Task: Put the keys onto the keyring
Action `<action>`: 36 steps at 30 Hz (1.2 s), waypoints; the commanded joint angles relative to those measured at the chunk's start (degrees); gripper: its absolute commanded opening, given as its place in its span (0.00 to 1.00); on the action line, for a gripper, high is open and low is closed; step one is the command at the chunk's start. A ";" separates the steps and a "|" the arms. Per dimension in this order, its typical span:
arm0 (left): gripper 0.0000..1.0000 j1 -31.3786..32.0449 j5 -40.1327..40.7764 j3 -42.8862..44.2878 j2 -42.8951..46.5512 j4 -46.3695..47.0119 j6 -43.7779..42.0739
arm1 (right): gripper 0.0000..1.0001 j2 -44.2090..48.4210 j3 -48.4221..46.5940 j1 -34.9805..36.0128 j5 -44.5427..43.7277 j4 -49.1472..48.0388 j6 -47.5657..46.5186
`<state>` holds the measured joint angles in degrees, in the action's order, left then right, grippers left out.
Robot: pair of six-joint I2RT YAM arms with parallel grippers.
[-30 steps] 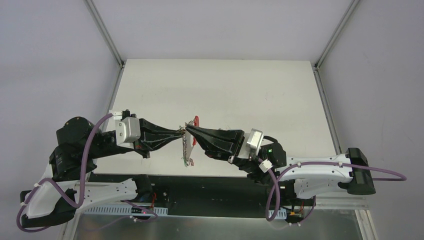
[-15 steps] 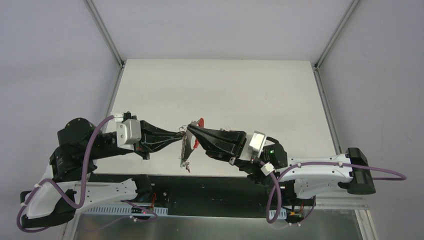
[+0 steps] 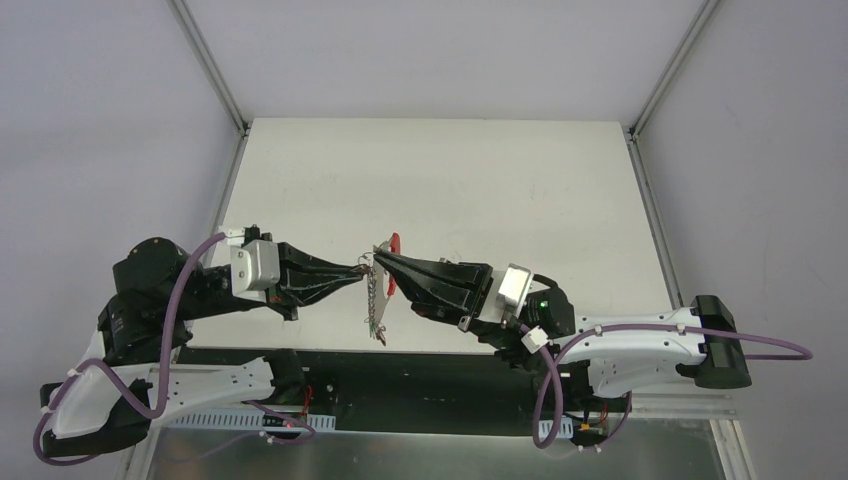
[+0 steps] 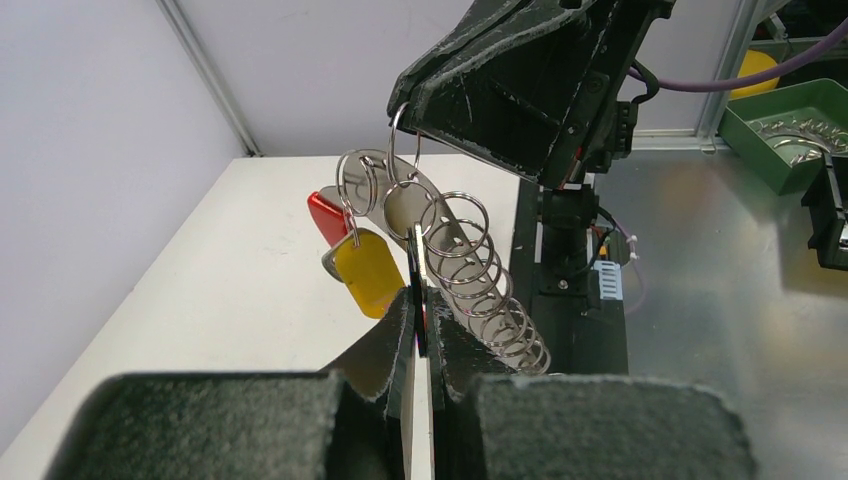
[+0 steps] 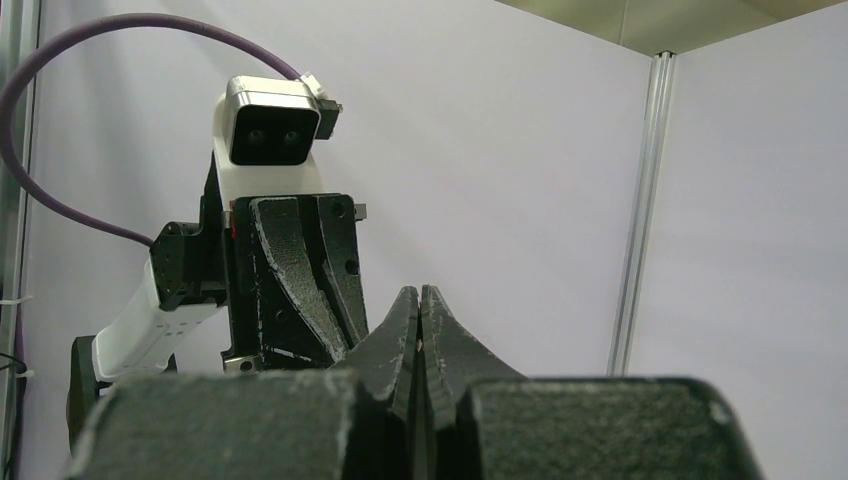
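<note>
Mid-task, both arms up and meeting over the near edge of the surface (image 3: 450, 180), about halfway along it.

- You had the keyring (image 3: 375, 300) in the air between the two grippers, hanging toward the near edge. It looked clear of the surface, though the top view could not confirm that.
- Left gripper (image 3: 357, 268): its fingers (image 4: 395, 325) were clamped on a key, seen edge-on. The spring-like row of loops (image 4: 485, 290) ran just beside that grip.
- Right gripper (image 3: 379, 258): its fingers (image 5: 400, 330) were pressed together. Your left wrist view showed their tips pinching a wire loop (image 4: 391, 145) at the top of the cluster. The right wrist view did not show it at all.
- Below that loop sat a silver key (image 4: 400, 208), a yellow tag (image 4: 368, 272) and a red tag (image 4: 325, 213), bunched at the end of the row. I could not tell which of them were already threaded on.

Step in hand, as I judged it: feeding one key's ring onto the row of loops, with your left arm as the vise and your right arm doing the threading.

The next move called for a steady left hold. The right needed a short, turning push to work the pinched loop along the wire. Grip should stay on both sides, since a release would likely drop the whole bunch.
</note>
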<state>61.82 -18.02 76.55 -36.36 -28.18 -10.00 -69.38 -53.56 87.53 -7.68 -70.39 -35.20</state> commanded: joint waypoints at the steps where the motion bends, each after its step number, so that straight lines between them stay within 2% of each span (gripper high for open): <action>1: 0.00 -0.04 -2.02 -0.06 -1.12 -0.74 -0.12 | 0.00 2.42 -2.43 0.19 -0.17 -8.03 0.21; 11: 0.00 -0.03 -3.07 2.77 -4.98 -5.18 -0.48 | 0.00 2.06 -2.95 0.58 0.44 -8.10 0.26; 24: 0.00 -0.04 -3.02 2.42 -4.41 -5.36 -0.81 | 0.00 3.30 -0.45 0.58 -2.22 -7.79 -0.40; 29: 0.00 -0.01 -1.95 2.18 -4.27 -5.40 -0.92 | 0.00 6.01 1.25 0.54 -5.16 -2.75 -1.28; 36: 0.00 -0.04 0.01 1.81 -5.13 -5.39 -1.12 | 0.00 11.28 3.42 0.55 -14.51 8.81 -0.86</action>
<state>61.82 -19.79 77.73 -41.12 -36.36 -10.11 -61.67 -50.70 87.85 -15.00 -67.85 -36.18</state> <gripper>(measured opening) 0.009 0.004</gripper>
